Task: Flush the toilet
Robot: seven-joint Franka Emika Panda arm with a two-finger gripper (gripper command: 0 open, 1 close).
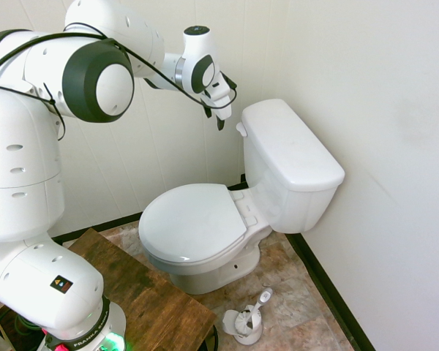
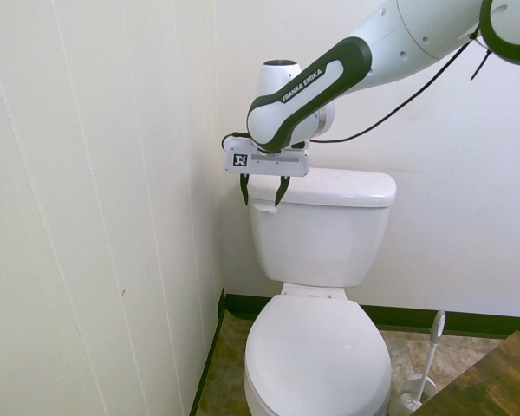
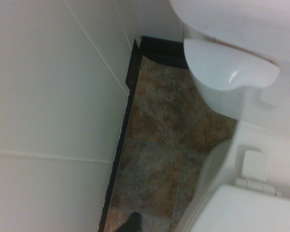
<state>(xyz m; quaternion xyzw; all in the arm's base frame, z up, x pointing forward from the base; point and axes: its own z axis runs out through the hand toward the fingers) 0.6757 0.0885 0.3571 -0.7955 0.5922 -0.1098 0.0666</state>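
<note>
The arm [image 1: 51, 95] fills the near left of the first exterior view; beyond it a wooden tabletop stands above the floor. Next comes the toilet [image 1: 197, 227], lid closed, standing in the corner against the back wall, with a brush holder [image 1: 245, 322] on the floor beside the bowl. Farthest, the gripper [image 2: 262, 192] hangs at the tank's wall-side upper corner, its fingers [image 2: 244, 191] open and pointing down, gripping nothing.

Risks, as judged: the lever [image 1: 241, 129] is small and white against a white tank. A descent slightly off line would bring the fingers down on the tank lid or into the gap beside the wall, missing the lever. A glancing push could slip off it and leave the flush incomplete.

View differences: the second exterior view shows the finger spread and the gripper's height against the tank front. The first shows the lever just beside the fingertips. The wrist view shows wall, floor tile [image 3: 159, 145], baseboard and parts of the toilet, not the lever clearly.
</note>
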